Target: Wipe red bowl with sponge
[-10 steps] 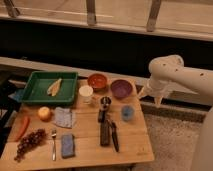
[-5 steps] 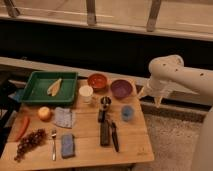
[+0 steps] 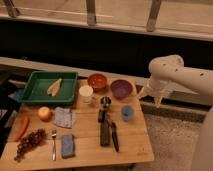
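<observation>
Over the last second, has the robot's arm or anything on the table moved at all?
Nothing visibly changed. The gripper hangs open and empty off the right side of the table, near the purple bowl. The sponge lies untouched near the front edge, and the red bowl sits at the back, left of the purple one.

The gripper [image 3: 151, 97], jaws apart, hangs just beside the table's [image 3: 90, 135] right edge. The purple bowl [image 3: 121, 88] stands between it and the red bowl [image 3: 97, 81].
</observation>
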### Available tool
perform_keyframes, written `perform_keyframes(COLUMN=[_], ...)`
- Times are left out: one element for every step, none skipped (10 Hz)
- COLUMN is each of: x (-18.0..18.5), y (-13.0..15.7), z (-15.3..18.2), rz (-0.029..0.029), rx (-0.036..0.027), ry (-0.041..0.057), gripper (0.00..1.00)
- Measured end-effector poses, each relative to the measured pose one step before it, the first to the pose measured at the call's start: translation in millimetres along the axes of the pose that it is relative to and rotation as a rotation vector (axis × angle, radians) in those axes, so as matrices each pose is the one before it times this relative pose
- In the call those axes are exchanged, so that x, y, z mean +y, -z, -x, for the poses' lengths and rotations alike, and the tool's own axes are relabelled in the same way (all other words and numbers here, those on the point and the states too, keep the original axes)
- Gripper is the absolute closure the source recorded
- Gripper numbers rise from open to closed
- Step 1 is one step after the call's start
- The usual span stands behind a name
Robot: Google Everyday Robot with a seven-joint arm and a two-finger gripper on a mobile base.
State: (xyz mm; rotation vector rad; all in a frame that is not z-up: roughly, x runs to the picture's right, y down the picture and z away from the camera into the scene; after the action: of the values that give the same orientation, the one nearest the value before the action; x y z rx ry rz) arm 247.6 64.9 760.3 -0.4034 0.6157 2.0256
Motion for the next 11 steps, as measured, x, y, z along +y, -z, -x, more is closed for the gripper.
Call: perform_keyframes(x=[-0.09, 0.08, 0.61, 1.39, 2.83, 9.84, 17.56, 21.1, 22.4, 35.12, 28.95], y=[-0.01, 0.01, 0.72, 1.37, 3.77, 4.41, 2.22, 0.89, 0.86, 0.37, -1.28], z=[0.02, -0.02, -0.53, -0.84, -2.64, -9.39, -10.56, -11.51, -10.82, -15.06, -10.47], rz=[-0.00006, 0.00012, 0.00056, 0.00255, 0.00354, 0.00573, 0.01077, 0.00729, 0.00672, 0.01404, 0.0148], rx=[-0.00001, -0.00003, -0.00224, -0.00646, -0.00583, -0.00547, -0.00028, -0.00037, -0.00085, 0.00324, 0.0094], ry=[-0.00009, 0.00001, 0.00143, 0.0084, 0.02192, 0.04539, 0.04267, 0.05106, 0.04705, 0.06694, 0.05387], gripper=[0.3, 0.3, 0.3, 0.3, 0.3, 0.3, 0.3, 0.3, 0.3, 0.3, 0.3])
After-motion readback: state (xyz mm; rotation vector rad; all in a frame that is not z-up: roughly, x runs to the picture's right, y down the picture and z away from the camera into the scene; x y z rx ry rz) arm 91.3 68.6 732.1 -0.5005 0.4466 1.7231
